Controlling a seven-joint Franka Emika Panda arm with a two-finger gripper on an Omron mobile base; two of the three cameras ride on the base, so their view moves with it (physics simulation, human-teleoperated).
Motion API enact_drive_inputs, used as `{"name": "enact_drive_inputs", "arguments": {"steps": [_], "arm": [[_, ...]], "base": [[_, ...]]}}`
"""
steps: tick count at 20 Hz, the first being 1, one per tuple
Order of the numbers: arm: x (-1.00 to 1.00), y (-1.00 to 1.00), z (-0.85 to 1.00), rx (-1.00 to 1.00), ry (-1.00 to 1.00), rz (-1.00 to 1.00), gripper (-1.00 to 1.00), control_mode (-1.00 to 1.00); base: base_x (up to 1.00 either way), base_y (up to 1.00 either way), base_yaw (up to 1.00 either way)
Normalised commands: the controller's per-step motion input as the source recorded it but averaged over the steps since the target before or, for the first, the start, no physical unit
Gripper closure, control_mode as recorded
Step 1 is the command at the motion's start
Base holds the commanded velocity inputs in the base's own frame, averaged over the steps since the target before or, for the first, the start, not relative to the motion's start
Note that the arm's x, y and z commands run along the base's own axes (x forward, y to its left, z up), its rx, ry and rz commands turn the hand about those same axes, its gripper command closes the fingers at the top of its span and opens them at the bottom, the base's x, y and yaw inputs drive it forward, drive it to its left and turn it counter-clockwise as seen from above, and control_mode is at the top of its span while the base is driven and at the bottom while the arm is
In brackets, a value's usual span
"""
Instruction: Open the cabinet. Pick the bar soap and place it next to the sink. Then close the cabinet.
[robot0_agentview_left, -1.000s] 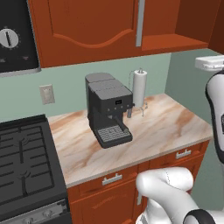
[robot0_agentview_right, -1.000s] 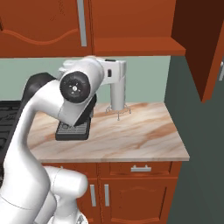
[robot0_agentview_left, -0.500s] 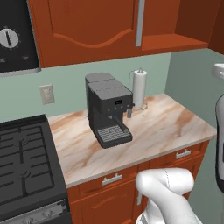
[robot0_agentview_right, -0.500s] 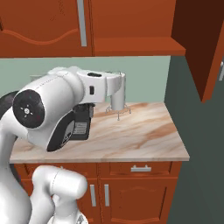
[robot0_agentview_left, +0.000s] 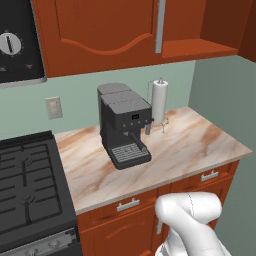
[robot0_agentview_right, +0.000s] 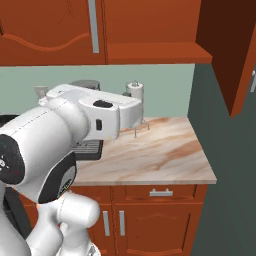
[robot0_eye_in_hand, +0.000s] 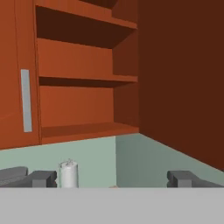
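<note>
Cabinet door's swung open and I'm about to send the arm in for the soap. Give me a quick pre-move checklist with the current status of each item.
1. Right door of the reddish-brown wooden wall cabinet open: ok; it stands swung out at the right.
2. Left door with the vertical silver bar handle shut: ok.
3. Salmon-pink bar soap located: not ok; the visible shelves look bare.
4. Two-finger gripper open: ok; dark fingertips spread wide.
5. Gripper empty: ok.
6. White paper-towel roll and dark grey coffee machine clear of the path: ok, both on the marble counter below.
</note>
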Motion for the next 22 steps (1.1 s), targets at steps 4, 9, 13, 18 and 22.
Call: {"name": "enact_drive_inputs", "arguments": {"steps": [4, 9, 13, 18, 22], "arm": [[-0.45, -0.48, 0.0, 0.0, -0.06, 0.0, -1.0, -1.0], [-0.44, -0.4, -0.02, 0.0, -0.16, 0.0, -1.0, -1.0], [-0.27, -0.33, -0.04, 0.0, -0.18, 0.0, -1.0, -1.0], [-0.01, -0.38, -0.11, 0.0, -0.13, 0.0, -1.0, -1.0], [0.0, -0.31, -0.05, 0.0, -0.11, 0.0, -1.0, -1.0]], "base": [[0.0, 0.0, 0.0], [0.0, 0.0, 0.0], [0.0, 0.0, 0.0], [0.0, 0.0, 0.0], [0.0, 0.0, 0.0]]}}
